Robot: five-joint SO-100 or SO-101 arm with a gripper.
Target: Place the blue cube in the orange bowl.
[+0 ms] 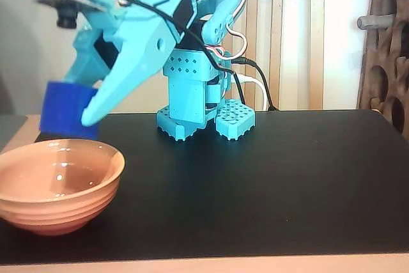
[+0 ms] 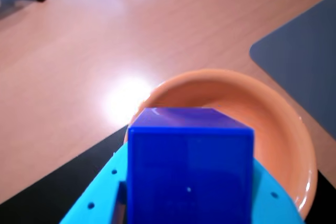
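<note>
- Background: pale wall and wooden slats behind the arm; black mat covers the table (image 1: 287,183), bare wood showing along its front edge.
- Orange bowl (image 1: 57,183) sits at the table's front-left corner in the fixed view, empty inside.
- Jaws (image 1: 77,110) are clamped on the blue cube (image 1: 64,110) — cube held off the table, above the bowl's far rim.
- Wrist view: cube (image 2: 190,169) fills the lower centre, bowl (image 2: 273,124) directly beyond and below it.
- Progress, as judged: pick-up and carry look done; cube not yet in the bowl.
- Left to do: bring the cube fully over the bowl's middle, then release — a drop from here could clip the rim.
</note>
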